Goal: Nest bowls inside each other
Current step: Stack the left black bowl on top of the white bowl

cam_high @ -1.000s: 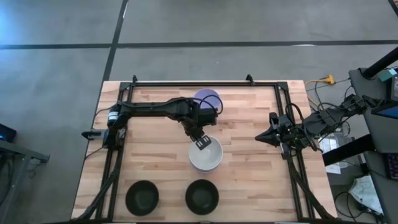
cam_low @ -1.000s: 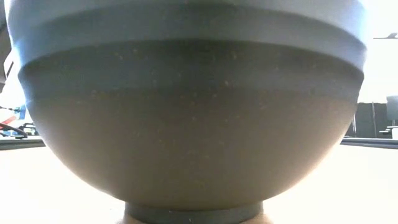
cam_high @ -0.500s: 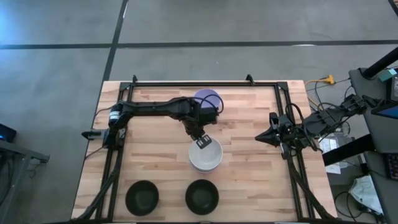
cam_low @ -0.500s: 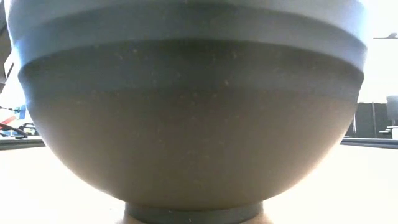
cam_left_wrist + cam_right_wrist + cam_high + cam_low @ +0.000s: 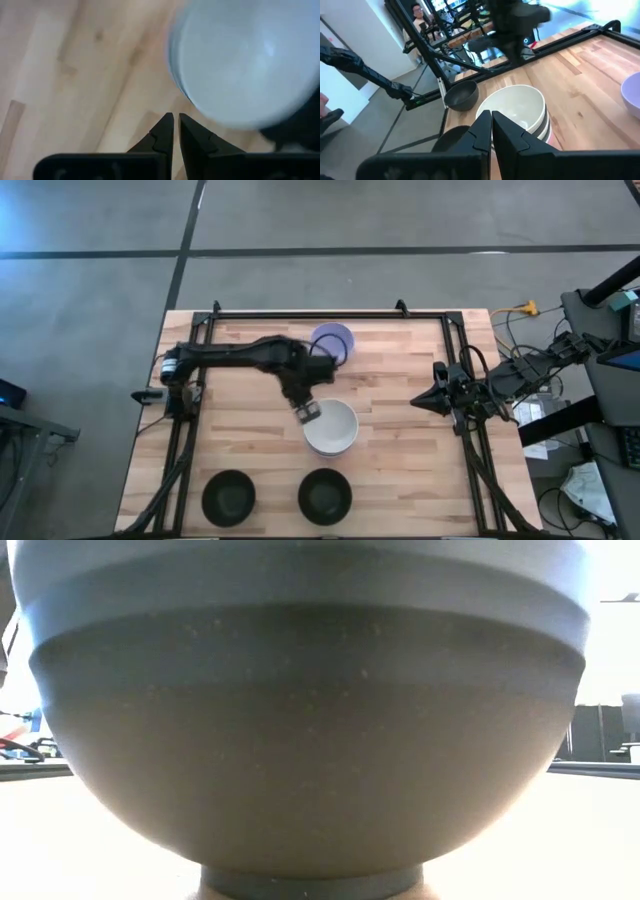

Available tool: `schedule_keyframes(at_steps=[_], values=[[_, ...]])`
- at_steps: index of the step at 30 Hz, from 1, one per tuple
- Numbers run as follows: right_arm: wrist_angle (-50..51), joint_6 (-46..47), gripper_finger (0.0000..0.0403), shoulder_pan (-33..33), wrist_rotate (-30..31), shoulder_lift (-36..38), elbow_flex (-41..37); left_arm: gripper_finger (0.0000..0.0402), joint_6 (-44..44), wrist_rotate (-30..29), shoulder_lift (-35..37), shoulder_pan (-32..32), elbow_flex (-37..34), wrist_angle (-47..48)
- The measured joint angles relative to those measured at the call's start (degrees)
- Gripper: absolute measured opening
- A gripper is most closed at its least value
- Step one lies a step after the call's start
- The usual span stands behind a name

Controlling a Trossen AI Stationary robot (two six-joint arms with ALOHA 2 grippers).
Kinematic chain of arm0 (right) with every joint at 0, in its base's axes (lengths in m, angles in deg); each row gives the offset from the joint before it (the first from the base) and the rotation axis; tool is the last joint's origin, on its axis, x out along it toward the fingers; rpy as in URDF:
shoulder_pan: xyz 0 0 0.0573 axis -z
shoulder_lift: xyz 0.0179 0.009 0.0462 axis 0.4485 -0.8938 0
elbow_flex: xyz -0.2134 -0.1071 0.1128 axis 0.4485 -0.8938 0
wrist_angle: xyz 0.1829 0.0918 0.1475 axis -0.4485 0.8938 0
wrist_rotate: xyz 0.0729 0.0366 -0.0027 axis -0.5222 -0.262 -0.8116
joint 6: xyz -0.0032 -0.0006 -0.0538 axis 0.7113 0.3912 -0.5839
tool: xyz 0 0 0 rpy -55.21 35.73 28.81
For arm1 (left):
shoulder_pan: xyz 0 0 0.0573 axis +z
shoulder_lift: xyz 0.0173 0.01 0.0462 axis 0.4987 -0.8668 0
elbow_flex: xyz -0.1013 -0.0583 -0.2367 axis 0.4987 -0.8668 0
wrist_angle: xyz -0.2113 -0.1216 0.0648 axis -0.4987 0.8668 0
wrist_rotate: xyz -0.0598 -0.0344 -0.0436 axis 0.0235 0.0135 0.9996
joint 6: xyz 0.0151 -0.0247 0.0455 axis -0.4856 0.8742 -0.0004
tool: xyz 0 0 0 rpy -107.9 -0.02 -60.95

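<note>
White bowl stack [image 5: 331,428] sits mid tabletop [image 5: 240,450]; top bowl white, darker rims show under it w/ a pink edge at the base in the right wrist view. Left pincer [image 5: 308,412] hangs just beside the stack's rim, on the side toward the left arm's base; fingers pressed together, holding nothing, over bare wood next to the stack. Lavender bowl [image 5: 333,339] stands alone beyond the stack, near the tabletop's far edge. Two black bowls [image 5: 229,497] [image 5: 325,495] sit along the near edge, apart from each other and from the stack. Right pincer [image 5: 418,401] waits at the tabletop's right edge, well apart from the stack, fingers closed, empty. Low view is filled by one dark bowl [image 5: 300,720] close up.
</note>
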Motion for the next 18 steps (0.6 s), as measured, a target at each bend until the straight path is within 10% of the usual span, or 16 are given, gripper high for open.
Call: schedule_keyframes(at_steps=[18], values=[[-1.5,-1.6,0.0009,0.2,-1.0,-6.7,0.0,0.0043,8.9,5.4,21.8,-22.7,-19.3,-0.6]])
